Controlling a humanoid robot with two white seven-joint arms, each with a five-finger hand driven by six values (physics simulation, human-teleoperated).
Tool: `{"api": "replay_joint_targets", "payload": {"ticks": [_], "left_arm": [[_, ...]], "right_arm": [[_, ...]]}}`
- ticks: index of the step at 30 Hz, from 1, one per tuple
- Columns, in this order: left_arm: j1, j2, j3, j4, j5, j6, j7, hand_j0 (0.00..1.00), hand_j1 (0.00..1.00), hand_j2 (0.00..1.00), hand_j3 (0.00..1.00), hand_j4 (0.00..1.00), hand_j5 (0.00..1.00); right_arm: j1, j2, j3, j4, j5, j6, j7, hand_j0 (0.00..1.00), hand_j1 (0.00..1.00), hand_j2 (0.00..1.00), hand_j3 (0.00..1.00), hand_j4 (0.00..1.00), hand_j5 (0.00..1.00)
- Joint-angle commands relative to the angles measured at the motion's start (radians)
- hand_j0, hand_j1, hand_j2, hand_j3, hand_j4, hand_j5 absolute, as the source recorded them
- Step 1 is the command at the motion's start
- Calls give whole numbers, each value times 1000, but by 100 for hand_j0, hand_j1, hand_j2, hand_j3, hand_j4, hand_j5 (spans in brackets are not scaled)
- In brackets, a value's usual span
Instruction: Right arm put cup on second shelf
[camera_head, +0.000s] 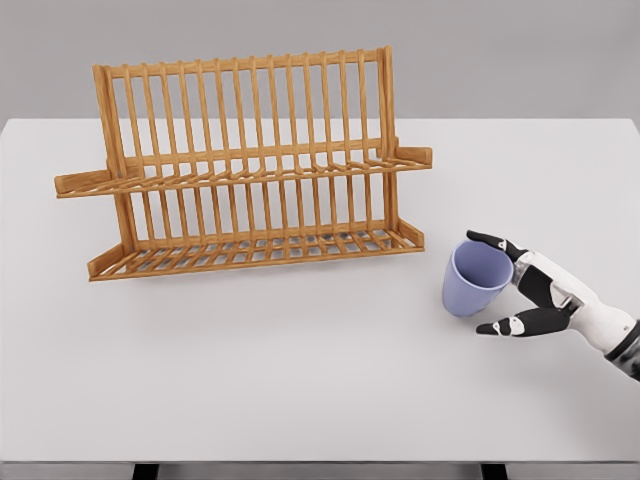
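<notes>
White tabletop (300, 380) carries a two-tier wooden slatted dish rack (245, 165) at the back left. Near its right end, a lavender plastic cup (474, 279) is tilted, mouth facing up and right. From the right, the white-and-black right hand (535, 295) reaches in, fingers spread around the cup's rim.

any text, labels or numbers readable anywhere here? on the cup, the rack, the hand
None: no readable text, label, brand, number or sign appears anywhere in the head view.
Blue cup: plain, no print visible.
Wooden dish rack: bare wood, no markings.
Right hand: white and black shells, no lettering.
White table: blank.
</notes>
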Motion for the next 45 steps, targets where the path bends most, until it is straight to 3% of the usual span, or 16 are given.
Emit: {"api": "replay_joint_targets", "payload": {"ticks": [1, 6, 13, 21, 26, 31, 36, 45], "left_arm": [[0, 0, 0, 0, 0, -1, 0, 100, 100, 100, 100, 100, 100], [0, 0, 0, 0, 0, -1, 0, 100, 100, 100, 100, 100, 100], [0, 0, 0, 0, -1, -1, 0, 100, 100, 100, 100, 100, 100], [0, 0, 0, 0, 0, -1, 0, 100, 100, 100, 100, 100, 100], [0, 0, 0, 0, 0, -1, 0, 100, 100, 100, 100, 100, 100], [-2, 0, 0, 0, 0, -1, 0, 100, 100, 100, 100, 100, 100], [0, 0, 0, 0, 0, 1, 0, 100, 100, 100, 100, 100, 100], [0, 0, 0, 0, 0, 0, 0, 100, 100, 100, 100, 100, 100]], "right_arm": [[0, -1, 2, 2, 19, -1, 5, 84, 84, 84, 84, 84, 84], [-2, -1, -1, 1, 19, 1, 5, 67, 67, 67, 67, 67, 67], [-6, 1, -4, 1, 18, 2, 5, 60, 60, 60, 60, 60, 60], [-44, 1, -7, -10, 15, 2, 5, 60, 60, 60, 60, 60, 60], [-44, -1, -77, -82, 15, 41, 5, 60, 60, 60, 60, 60, 60], [-51, 1, -125, -90, 15, 64, 5, 60, 60, 60, 60, 60, 60], [-103, 1, -130, -131, 15, 87, 5, 60, 60, 60, 60, 60, 60], [-181, 1, -128, -139, 16, 87, 5, 60, 60, 60, 60, 60, 60]]}}
